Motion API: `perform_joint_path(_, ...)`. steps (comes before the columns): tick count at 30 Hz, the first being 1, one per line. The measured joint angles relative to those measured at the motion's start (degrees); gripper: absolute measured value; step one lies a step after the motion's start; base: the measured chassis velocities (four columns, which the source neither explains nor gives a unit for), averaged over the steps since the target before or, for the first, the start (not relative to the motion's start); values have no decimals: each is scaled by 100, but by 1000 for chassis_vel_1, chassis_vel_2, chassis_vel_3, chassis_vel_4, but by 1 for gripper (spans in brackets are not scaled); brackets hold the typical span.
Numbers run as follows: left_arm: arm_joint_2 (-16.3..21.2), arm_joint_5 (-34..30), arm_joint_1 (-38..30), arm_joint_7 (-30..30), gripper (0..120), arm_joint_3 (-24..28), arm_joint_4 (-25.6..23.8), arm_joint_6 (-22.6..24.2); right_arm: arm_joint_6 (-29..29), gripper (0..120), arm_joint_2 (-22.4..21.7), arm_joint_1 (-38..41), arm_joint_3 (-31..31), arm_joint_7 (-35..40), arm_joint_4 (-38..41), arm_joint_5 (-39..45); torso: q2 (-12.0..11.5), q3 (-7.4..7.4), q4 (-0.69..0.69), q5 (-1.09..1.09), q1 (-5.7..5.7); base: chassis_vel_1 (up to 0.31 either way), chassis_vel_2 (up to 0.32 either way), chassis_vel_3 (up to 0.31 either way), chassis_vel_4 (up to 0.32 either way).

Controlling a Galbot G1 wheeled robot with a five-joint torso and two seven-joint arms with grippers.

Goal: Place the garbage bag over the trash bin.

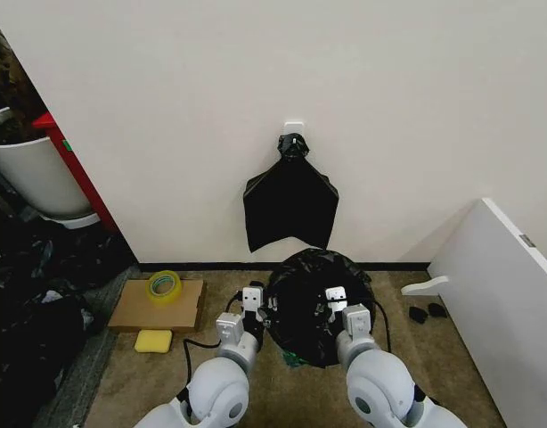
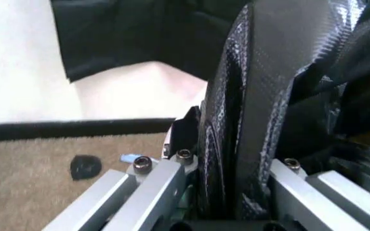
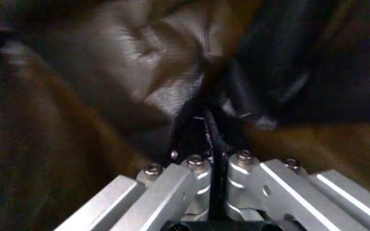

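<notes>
The wall (image 1: 256, 80) filled the back of the scene, pale and plain, with a bunch of flat black bags (image 1: 290, 207) hanging from a hook near its middle. To the right, a white board (image 1: 505, 294) leaned in at an angle; far left, a big white tub (image 1: 33, 174) sat beside something red.

Down on the brown carpet (image 1: 122, 383), right in front of the robot, was the garbage bag (image 1: 320, 308), glossy and wrinkled, ballooned into a dark mound between the two arms. The bin itself was hidden under the film, so I couldn't tell how far the bag was on.

The left gripper (image 1: 253, 301) was at the bag's left edge, and from its wrist camera a thick fold of film ran down between the fingers (image 2: 152, 185), which stood a little apart around it. The right gripper (image 1: 336, 300) was at the bag's right side, its fingers (image 3: 191, 178) pinched close on a twisted strand of black plastic.

Off to the left lay a flat piece of cardboard (image 1: 135, 312) with a roll of yellow tape (image 1: 164, 285) on it, and a yellow sponge (image 1: 153, 341) just in front.
</notes>
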Motion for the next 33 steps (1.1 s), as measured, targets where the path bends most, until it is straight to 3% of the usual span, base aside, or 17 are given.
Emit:
perform_joint_path(11, 55, 145, 112, 206, 1, 84, -65, -128, -16, 0, 101, 220, -122, 133, -462, -29, 0, 0, 1, 0, 0, 0, 0, 0, 0)
perform_joint_path(14, 54, 164, 113, 208, 1, 102, -76, -129, -13, 0, 27, 117, -154, -207, -649, -1222, 0, 0, 0, 0, 0, 0, 0, 0, 0)
perform_joint_path(18, 113, 158, 110, 197, 1, 85, -83, -111, 60, 0, -145, -133, -65, -514, -596, -2167, 0, 0, -1, 0, 0, 0, 0, 0, 0)
perform_joint_path(25, 140, 124, 99, 230, 1, 110, -124, -105, 115, 0, -168, -162, -136, -688, -183, -909, 0, 0, -1, -1, 0, 0, 0, 0, 0)
perform_joint_path(33, 295, 343, 229, 373, 1, 134, -213, -168, 137, 0, -31, 49, -101, -655, -765, -1593, 0, 1, 1, 1, 0, 0, 0, 0, 0)
